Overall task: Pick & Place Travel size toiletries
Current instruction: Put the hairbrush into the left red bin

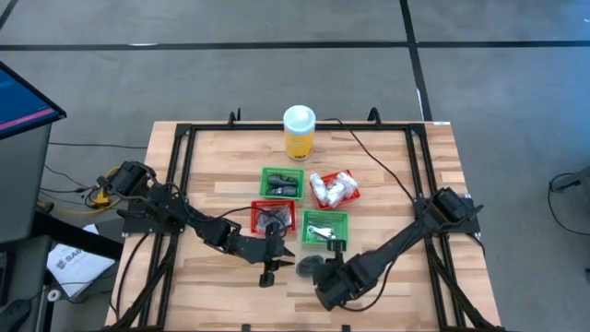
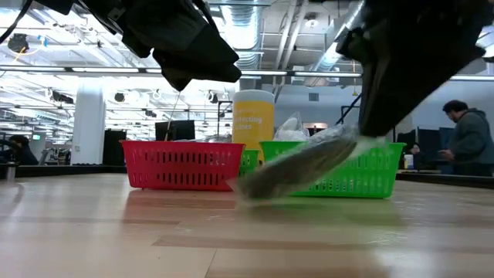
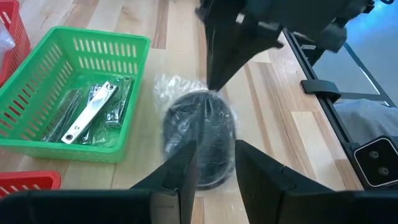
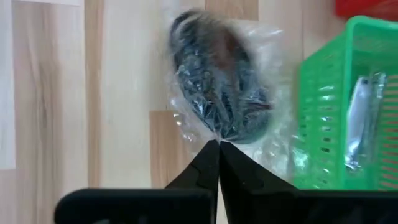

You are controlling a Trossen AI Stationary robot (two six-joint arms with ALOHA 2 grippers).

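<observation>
A flat black round disc in a clear crinkly packet [image 4: 217, 81] is lifted by one end near the table's front middle, beside a green basket [image 3: 37, 93]. My right gripper [image 4: 218, 143] is shut on the packet's wrap and reaches down from the right [image 1: 324, 269]. My left gripper [image 3: 214, 155] stands open just left of the packet [image 1: 275, 267], above the table, with nothing between its fingers. Slim silvery pieces [image 3: 87, 112] lie in that green basket. My right gripper pinches the edge of the packet's clear wrap [image 4: 214, 132] between its two fingertips, beside the disc. The fingers come from above, slanting down. The packet hangs tilted below them, its low end [image 2: 251, 191] at the tabletop; whether that end touches the table I cannot tell.
A red basket [image 1: 273, 218] and a second green basket [image 1: 282, 183] stand behind the left gripper. White-and-clear packets [image 1: 334, 187] lie in another red basket near the middle. A tall yellow bottle [image 1: 299, 132] stands at the far edge. A black frame [image 1: 175, 166] rims the table.
</observation>
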